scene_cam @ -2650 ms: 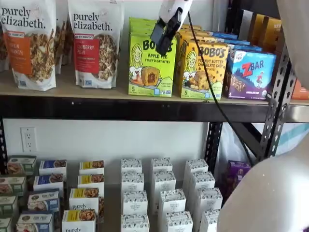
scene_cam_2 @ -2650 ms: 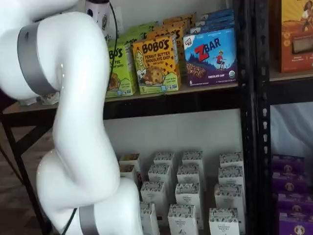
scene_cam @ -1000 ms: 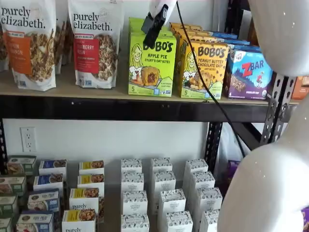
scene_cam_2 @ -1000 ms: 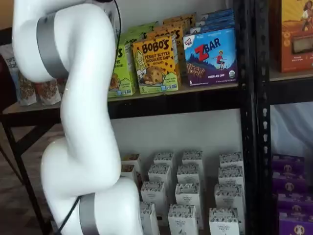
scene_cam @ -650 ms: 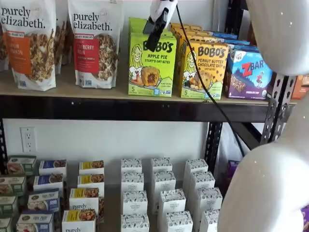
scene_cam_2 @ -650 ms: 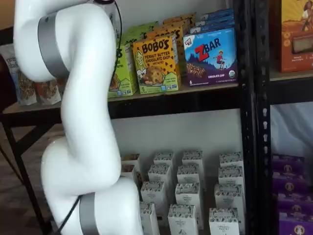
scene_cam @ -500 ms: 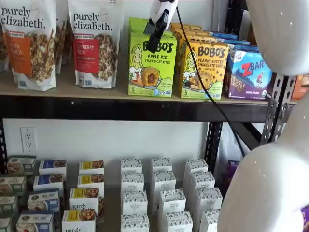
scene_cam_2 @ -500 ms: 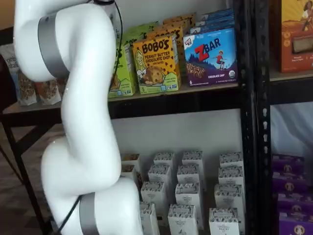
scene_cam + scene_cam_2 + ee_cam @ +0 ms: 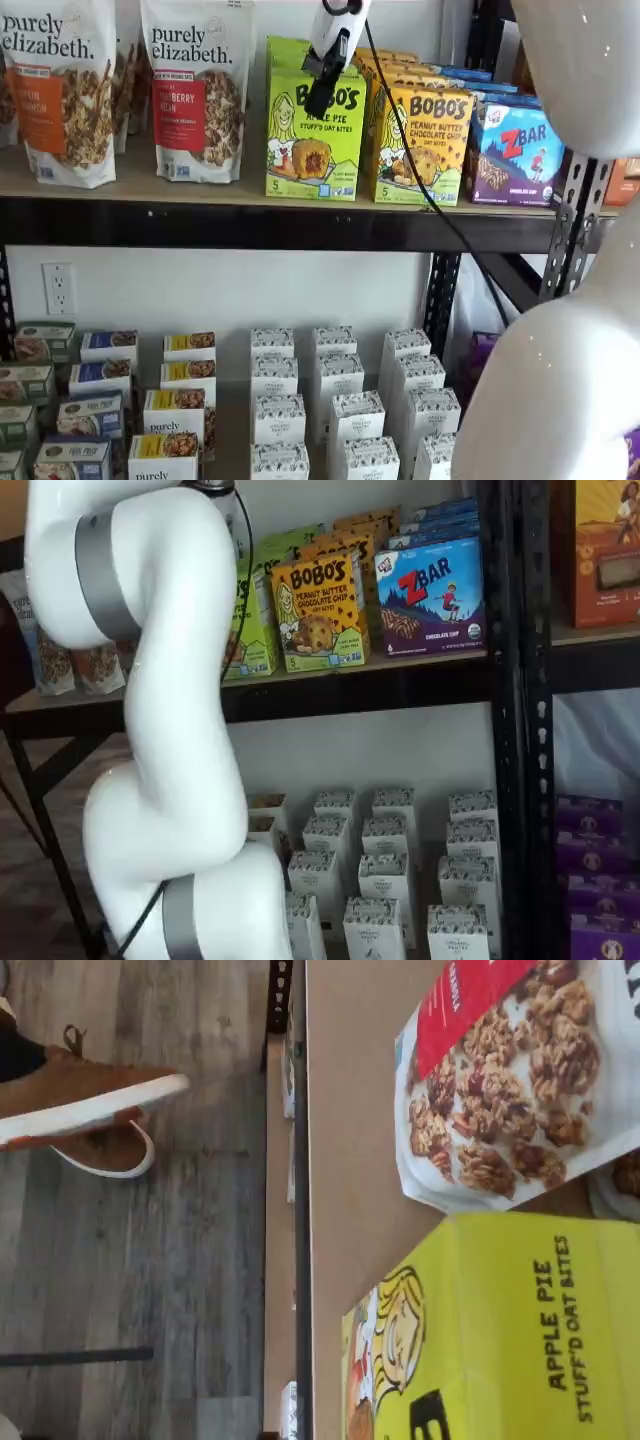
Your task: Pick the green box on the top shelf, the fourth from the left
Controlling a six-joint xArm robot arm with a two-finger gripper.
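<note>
Green box (image 9: pixel 314 135) stands upright on the top shelf (image 9: pixel 250 222), a flat-faced lime cardboard carton printed with a cartoon blonde woman, a pastry and a "5". On one side of it is a glossy white granola pouch (image 9: pixel 198 88) with a red label; on the other, just beside it, a yellow-orange Bobo's box (image 9: pixel 420 145), then a blue ZBar box (image 9: pixel 518 153). More green cartons line up behind it. The shelf is a tan wood-look board with a thick black front rail, carried on black perforated uprights (image 9: pixel 572 230).

My gripper (image 9: pixel 322 93) hangs in front of the box's upper face in a shelf view, white body above, black fingers (image 9: pixel 320 96) tilted down across the "BOBO'S" lettering, a black cable (image 9: pixel 420 170) trailing beside them. The fingers read as one dark shape side-on, so I cannot tell whether they are parted or closed, nor whether they touch the carton.

In a shelf view my smooth white arm (image 9: pixel 165 730) with its grey joint bands covers most of the green box (image 9: pixel 252 630); only a strip of it shows, and my fingers do not show there.

The wrist view alone shows the box top (image 9: pixel 510 1330), matte lime with "APPLE PIE STUFF'D OAT BITES", the crinkled pouch (image 9: pixel 510 1080) next to it, the bare board (image 9: pixel 350 1130), and far beneath it grey plank flooring (image 9: pixel 130 1260) with a brown shoe (image 9: pixel 85 1095).
</note>
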